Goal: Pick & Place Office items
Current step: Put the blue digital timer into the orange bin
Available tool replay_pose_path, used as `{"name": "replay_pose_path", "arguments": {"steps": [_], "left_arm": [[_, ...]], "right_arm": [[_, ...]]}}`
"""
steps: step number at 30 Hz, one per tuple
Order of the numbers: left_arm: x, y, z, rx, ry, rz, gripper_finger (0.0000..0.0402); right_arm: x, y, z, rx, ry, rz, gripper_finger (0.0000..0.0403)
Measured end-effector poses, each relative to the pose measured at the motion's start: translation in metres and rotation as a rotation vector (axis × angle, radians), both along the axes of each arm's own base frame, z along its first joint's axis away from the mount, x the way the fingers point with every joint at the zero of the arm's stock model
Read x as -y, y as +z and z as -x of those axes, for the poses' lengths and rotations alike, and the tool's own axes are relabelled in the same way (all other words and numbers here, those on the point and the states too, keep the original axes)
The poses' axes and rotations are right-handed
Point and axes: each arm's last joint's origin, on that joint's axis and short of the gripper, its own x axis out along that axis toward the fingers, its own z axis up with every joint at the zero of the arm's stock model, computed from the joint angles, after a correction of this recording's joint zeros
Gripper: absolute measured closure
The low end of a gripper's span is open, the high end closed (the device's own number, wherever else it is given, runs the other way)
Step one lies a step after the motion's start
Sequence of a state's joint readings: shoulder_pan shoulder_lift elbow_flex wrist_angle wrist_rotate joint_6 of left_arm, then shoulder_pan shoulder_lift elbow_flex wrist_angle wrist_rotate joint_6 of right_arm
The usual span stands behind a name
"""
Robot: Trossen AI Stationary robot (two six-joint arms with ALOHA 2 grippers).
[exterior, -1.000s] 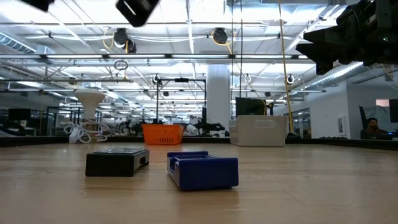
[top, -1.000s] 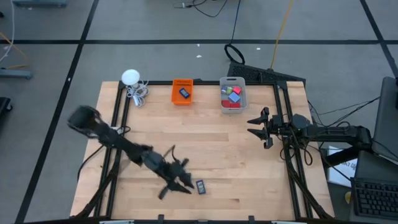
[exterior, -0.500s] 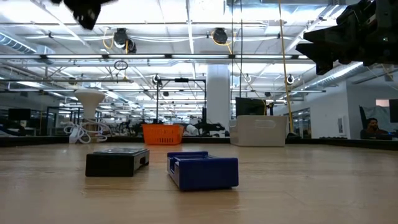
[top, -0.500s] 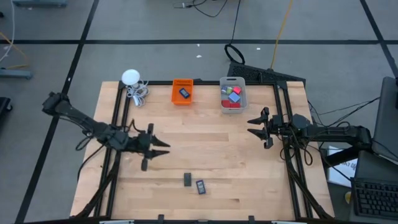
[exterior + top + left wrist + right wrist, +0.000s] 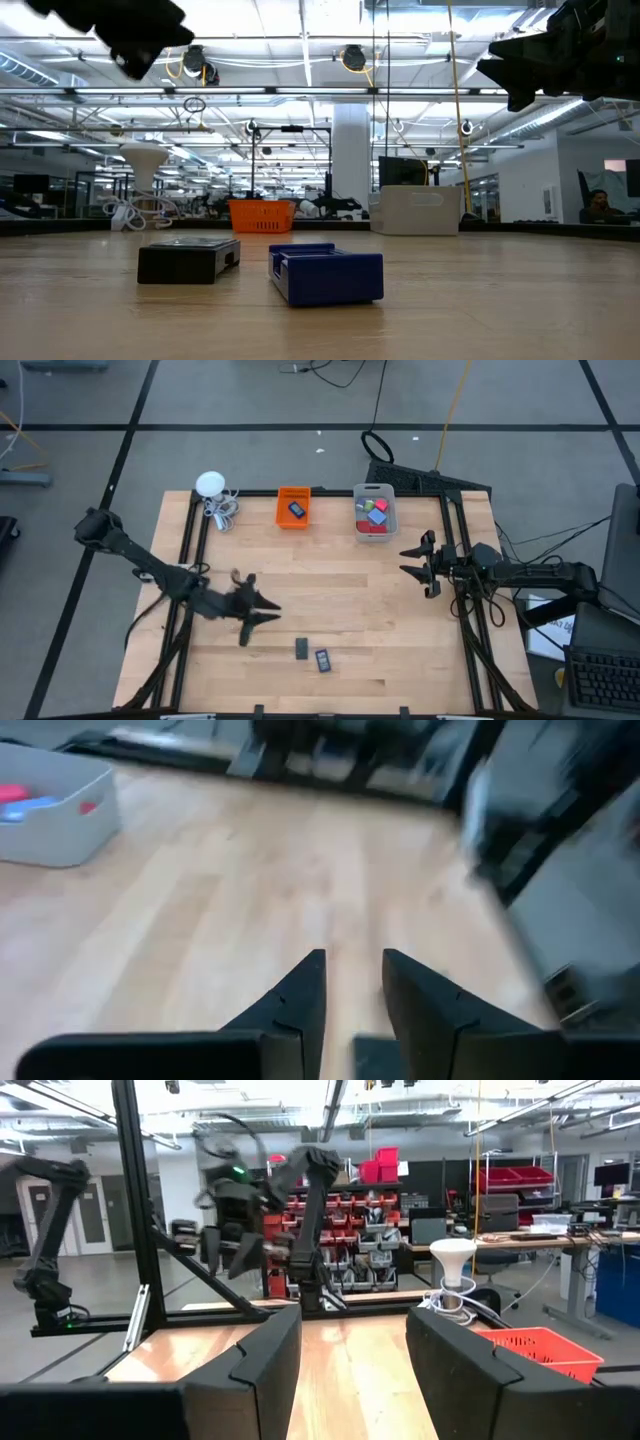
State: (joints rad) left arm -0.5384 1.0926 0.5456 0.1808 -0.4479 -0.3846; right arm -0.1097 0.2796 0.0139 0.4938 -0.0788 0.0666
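the office items are split up: a dark flat piece [image 5: 302, 649] and a blue block [image 5: 322, 660] lie close side by side, apart, on the bare wood near the table's front edge, and in the low view the dark one [image 5: 188, 260] sits left of the blue one [image 5: 326, 274]. another dark piece [image 5: 296, 510] lies in the orange bin [image 5: 293, 519], and red, pink, blue and green bits [image 5: 374, 512] fill the clear grey bin [image 5: 375, 532]. my left gripper [image 5: 262, 610] hangs above the left-centre of the table [image 5: 400, 650], fingers spread, holding nothing. my right gripper [image 5: 409, 560] waits near the table's right side, fingers apart and empty. the white round gadget [image 5: 210, 484] sits at the back left corner.
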Motion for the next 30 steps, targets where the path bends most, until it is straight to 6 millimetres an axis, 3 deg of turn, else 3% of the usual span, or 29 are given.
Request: {"name": "replay_pose_path", "arguments": {"steps": [4,7,14,19,25,30], "left_arm": [[0.025,0.018,-0.035,-0.267,0.024,-0.105,0.032],[0.046,0.019,-0.062,-0.469,-0.019,-0.103,0.0335],[0.086,-0.015,-0.112,-0.716,-0.182,-0.057,0.0348],[0.088,-0.04,-0.134,-0.748,-0.141,-0.033,0.0312],[0.084,-0.046,-0.162,-0.581,-0.191,-0.015,0.0229],[0.068,-0.055,-0.172,-0.577,-0.122,-0.089,0.0173]], "right_arm": [[0.0,0.0,0.0,0.001,0.0,0.0,0.0232],[0.0,0.0,0.0,0.002,0.0,0.0,0.0232],[0.0,0.0,0.0,0.003,0.0,0.0,0.0232],[0.0,0.0,0.0,0.003,0.0,0.001,0.0232],[0.0,0.0,0.0,0.002,0.001,0.001,0.0232],[0.0,0.0,0.0,0.002,0.001,0.0,0.0232]]}}
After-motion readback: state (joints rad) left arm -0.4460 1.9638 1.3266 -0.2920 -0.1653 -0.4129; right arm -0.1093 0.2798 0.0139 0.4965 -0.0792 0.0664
